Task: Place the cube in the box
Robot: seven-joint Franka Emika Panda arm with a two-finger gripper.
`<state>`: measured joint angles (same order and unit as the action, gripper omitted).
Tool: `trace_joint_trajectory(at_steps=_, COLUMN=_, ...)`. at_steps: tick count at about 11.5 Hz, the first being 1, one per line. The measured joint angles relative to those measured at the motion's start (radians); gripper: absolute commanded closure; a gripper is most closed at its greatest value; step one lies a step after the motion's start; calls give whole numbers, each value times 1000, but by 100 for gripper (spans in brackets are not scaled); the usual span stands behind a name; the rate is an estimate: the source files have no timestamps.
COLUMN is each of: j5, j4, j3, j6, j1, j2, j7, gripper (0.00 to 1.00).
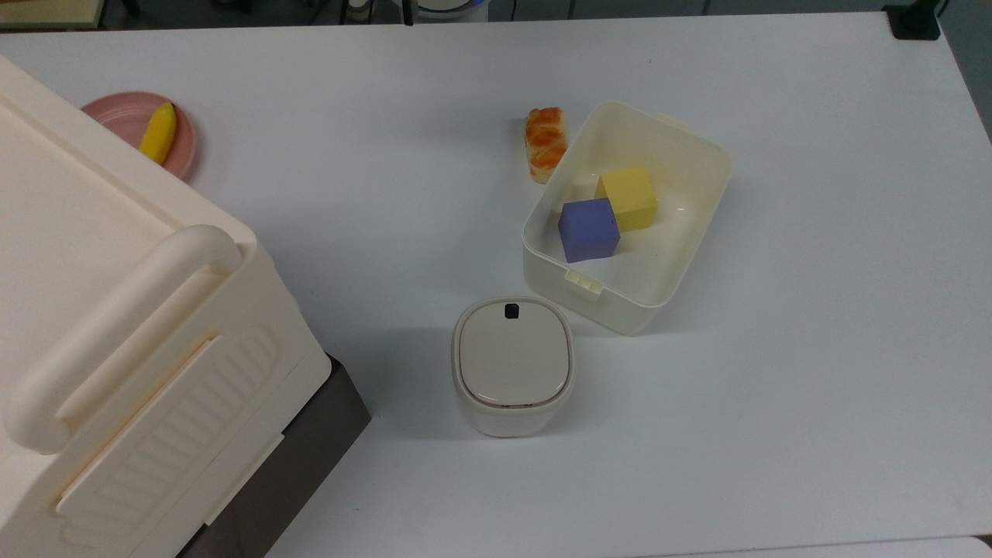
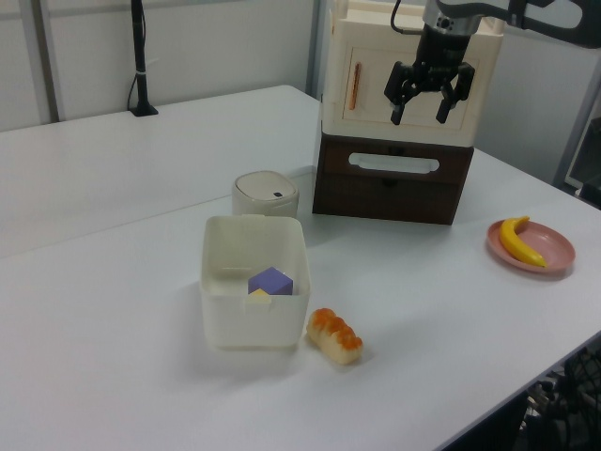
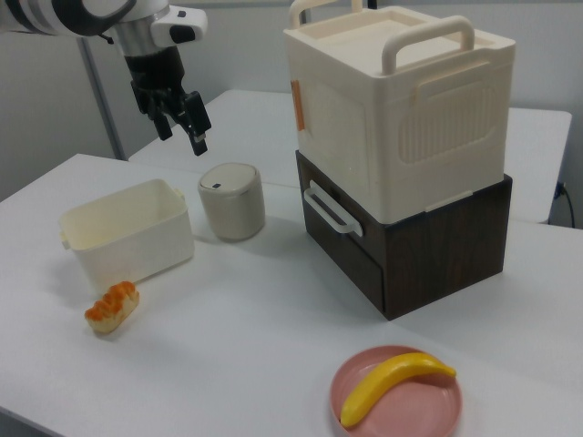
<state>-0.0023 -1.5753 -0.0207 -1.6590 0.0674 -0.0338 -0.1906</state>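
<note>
White table [image 1: 814,387] is lying broad around the box [image 1: 701,256]. Inside it the cube [image 1: 589,229] is sitting, touching a yellow cube [image 1: 628,198]. High above and well apart, the pincer [image 2: 420,103] is hanging released, holding nothing, before the cream case [image 2: 371,66].

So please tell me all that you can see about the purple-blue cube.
The purple-blue cube is matte with plain faces. It sits upright on the floor of the cream-white plastic box, by the wall on the top view's left. One corner meets the yellow cube beside it. Nothing grips it.
</note>
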Motion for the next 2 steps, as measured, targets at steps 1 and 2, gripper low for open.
trace_joint_trajectory(at_steps=1, j5=0, j4=-1, j3=0, j6=0, j1=-1, j2=2, j7=0, gripper=0)
trace_joint_trajectory(at_steps=2, j5=0, j4=-2, j3=0, j6=0, j1=-1, j2=3, j7=0, gripper=0)
